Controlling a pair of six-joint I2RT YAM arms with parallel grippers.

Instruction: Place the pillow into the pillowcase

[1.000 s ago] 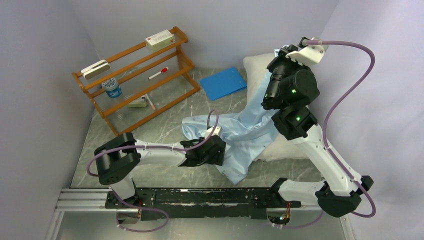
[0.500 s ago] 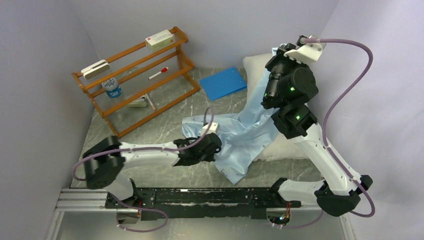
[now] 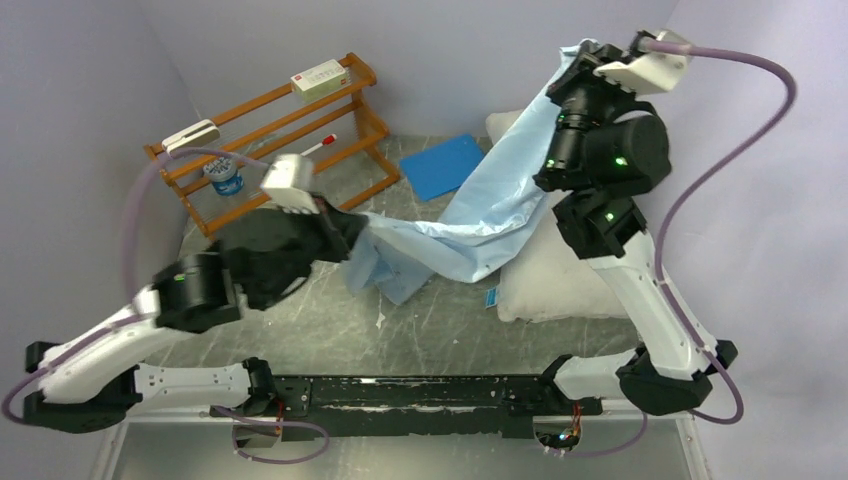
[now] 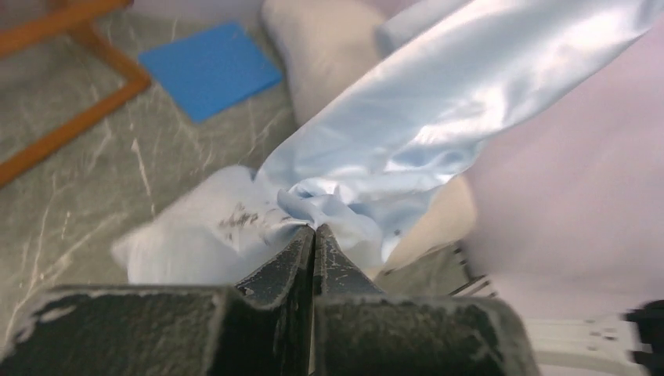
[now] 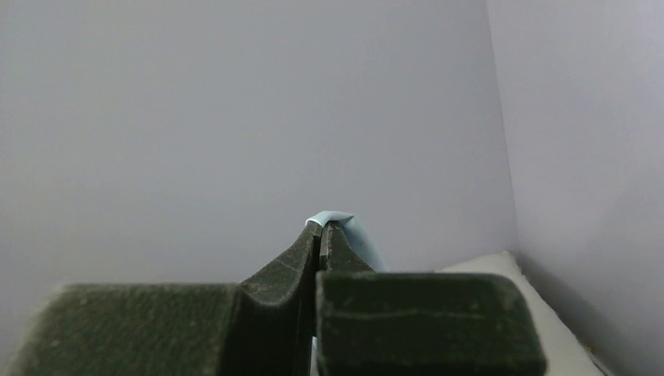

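2 tight grips on 1 pillowcase [image 3: 480, 215]: left claw [image 4: 315, 229], right claw [image 5: 322, 225]; 1 pillow [image 3: 560, 285].

Overhead looks down from behind, sharing the floppy pale-blue fabric pillowcase [image 3: 490, 205] with the close-up left wrist; right wrist faces the plain grey wall [image 5: 235, 117].

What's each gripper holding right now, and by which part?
Both hold the pillowcase: left gripper pinches a bunched fold at its lower end, right gripper pinches the edge of its raised end. The pillow is not held.
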